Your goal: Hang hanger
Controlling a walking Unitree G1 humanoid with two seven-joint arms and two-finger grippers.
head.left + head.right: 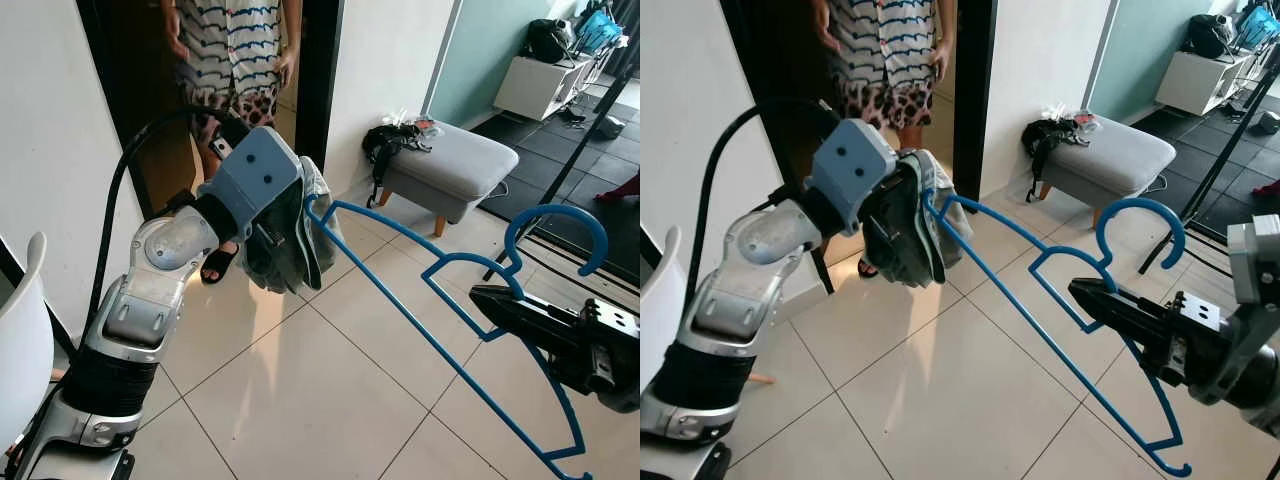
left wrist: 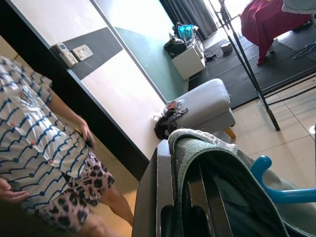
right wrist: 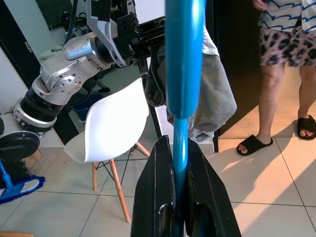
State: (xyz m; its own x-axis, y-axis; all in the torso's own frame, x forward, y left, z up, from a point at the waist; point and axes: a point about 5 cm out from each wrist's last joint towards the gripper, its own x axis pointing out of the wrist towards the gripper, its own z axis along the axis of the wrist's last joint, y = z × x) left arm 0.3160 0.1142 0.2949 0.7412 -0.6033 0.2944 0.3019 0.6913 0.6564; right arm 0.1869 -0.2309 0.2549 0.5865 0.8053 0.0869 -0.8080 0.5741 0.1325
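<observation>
A blue plastic hanger stretches across the middle of the scene above the tiled floor. My right gripper is shut on the hanger just below its hook; the wrist view has the blue bar running between the black fingers. My left gripper, raised at the left, is shut on a grey-green garment bunched at the hanger's far end. That garment is between the fingers in the left wrist view, with the hanger's blue tip beside it.
A person in a striped top and sandals stands in the dark doorway ahead. A grey ottoman with a black bag sits at the right. A black pole slants at the far right. A white chair stands at my left.
</observation>
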